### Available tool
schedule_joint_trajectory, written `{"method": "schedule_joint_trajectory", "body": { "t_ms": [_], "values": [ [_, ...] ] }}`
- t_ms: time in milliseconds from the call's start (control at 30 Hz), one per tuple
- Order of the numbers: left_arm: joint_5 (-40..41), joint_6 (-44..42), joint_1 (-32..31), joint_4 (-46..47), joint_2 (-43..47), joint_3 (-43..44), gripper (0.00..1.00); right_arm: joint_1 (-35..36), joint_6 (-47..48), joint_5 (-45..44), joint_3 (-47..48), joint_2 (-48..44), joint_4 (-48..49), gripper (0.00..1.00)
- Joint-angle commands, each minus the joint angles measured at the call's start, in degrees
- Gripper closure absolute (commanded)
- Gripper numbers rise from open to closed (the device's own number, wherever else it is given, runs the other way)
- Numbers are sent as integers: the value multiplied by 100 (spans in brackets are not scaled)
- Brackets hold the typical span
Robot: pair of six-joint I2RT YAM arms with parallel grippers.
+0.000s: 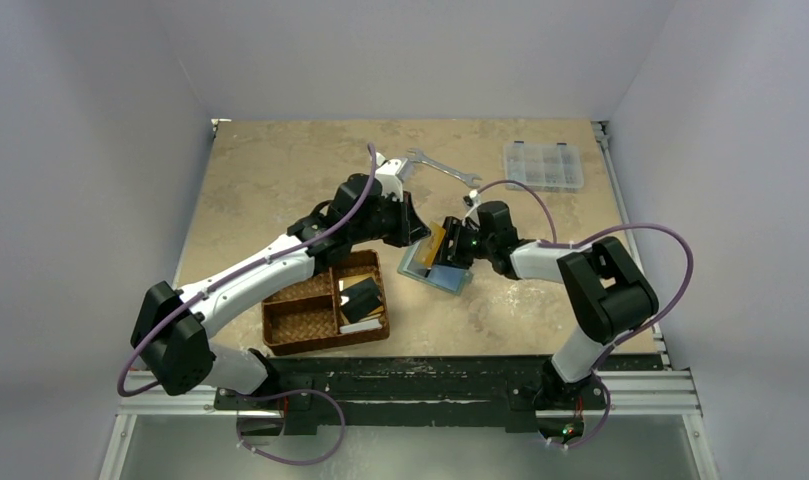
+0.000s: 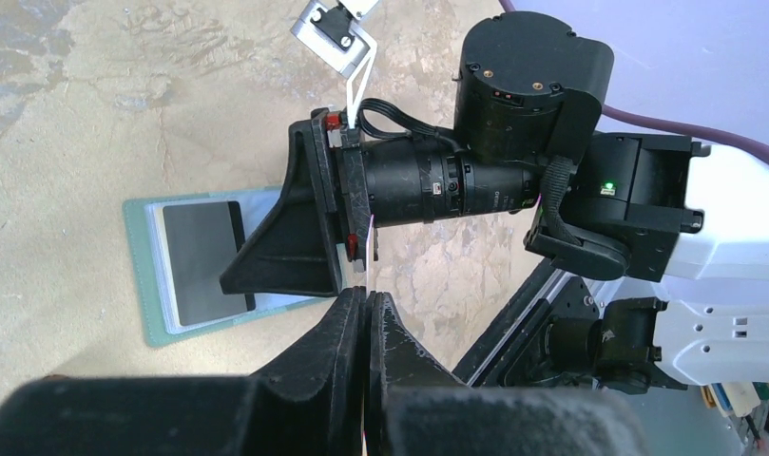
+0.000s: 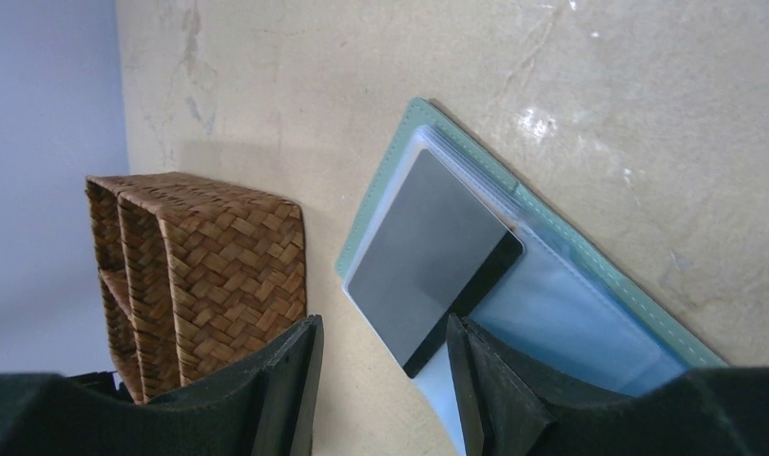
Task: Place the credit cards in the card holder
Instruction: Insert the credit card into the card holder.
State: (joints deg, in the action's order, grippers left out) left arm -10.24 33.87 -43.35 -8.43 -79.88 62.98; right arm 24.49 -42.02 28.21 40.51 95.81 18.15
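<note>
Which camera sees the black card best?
The right wrist view: the black card fills the middle, lying on the card holder. The left wrist view shows it partly behind the right gripper; the top view barely shows it.

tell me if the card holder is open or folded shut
Open. The card holder lies spread flat on the table, blue-grey inner pockets facing up, with a dark card on them.
</note>
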Motion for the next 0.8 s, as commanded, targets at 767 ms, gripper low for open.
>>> {"method": "schedule_joint_trajectory", "body": {
  "t_ms": [767],
  "values": [
    [140, 352, 29, 550, 437, -764, 100, 39, 1309, -2001, -6, -1350, -3012, 41]
  ]
}}
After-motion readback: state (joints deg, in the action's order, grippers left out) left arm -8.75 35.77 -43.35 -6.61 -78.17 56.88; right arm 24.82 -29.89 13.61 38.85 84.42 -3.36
